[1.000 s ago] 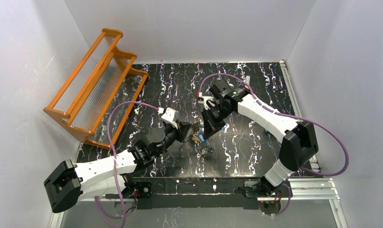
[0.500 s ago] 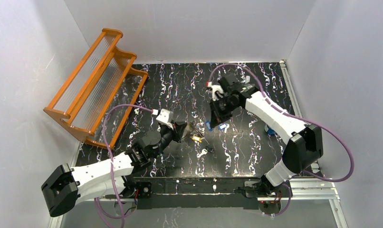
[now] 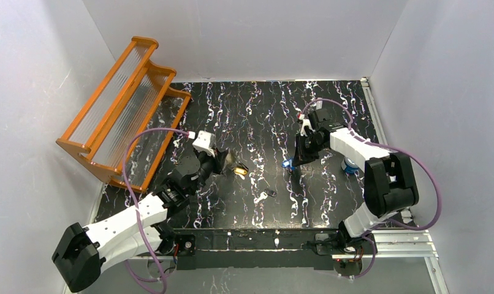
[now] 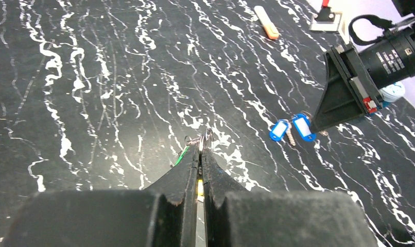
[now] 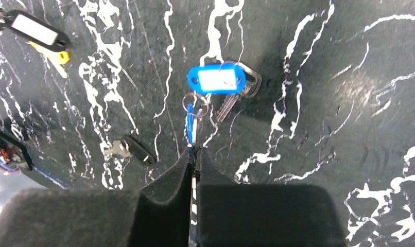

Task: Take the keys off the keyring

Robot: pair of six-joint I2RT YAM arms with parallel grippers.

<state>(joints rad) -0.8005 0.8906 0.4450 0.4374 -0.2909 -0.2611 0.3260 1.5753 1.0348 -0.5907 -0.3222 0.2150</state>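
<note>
Jaws on your left gripper clench the keys mid-bench, green and yellow showing; your right gripper pinches a blue-tagged key nearer the right edge, another blue tag lying flat beside.

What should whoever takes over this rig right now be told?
The left claw is shut on the keyring. A green-headed key and a yellow key are on it.
The right claw is shut on a blue-tagged key, low over the table.
A second blue-tagged key lies flat beside it, and a dark-headed key lies loose nearer the bases.
Done: those three are off the ring.
Left: release the held key, then free the green and yellow ones.
</note>
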